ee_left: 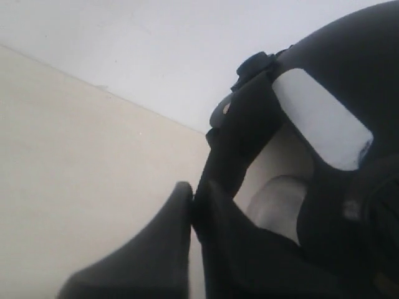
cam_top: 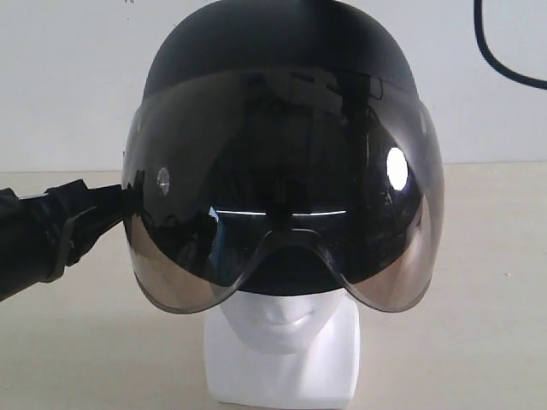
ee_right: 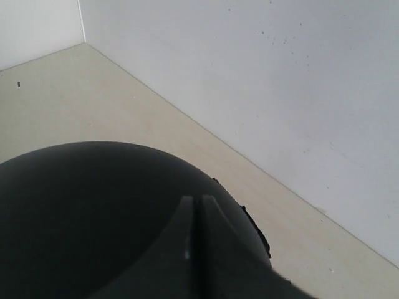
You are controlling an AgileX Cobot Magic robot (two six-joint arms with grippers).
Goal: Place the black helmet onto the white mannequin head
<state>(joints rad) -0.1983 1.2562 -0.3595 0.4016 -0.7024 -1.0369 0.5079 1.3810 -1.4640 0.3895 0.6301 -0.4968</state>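
Observation:
The black helmet (cam_top: pixel 282 51) sits over the white mannequin head (cam_top: pixel 282 342). Its smoky visor (cam_top: pixel 282 171) covers the face down to the nose, so only the mouth, chin and blocky neck base show. My left gripper (cam_top: pixel 120 201) is at the helmet's left side, level with the visor's edge. In the left wrist view this left gripper (ee_left: pixel 194 202) is shut on a black strap or side edge of the helmet (ee_left: pixel 349 68). My right gripper (ee_right: pixel 199 202) is shut with nothing in it, just above the helmet's dome (ee_right: pixel 81 212). It does not show in the exterior view.
The head stands on a beige table (cam_top: pixel 479 299) in front of a white wall (cam_top: pixel 68 85). A black cable (cam_top: pixel 500 51) hangs against the wall at the upper right. The left arm's black body (cam_top: pixel 34 239) reaches in from the left edge.

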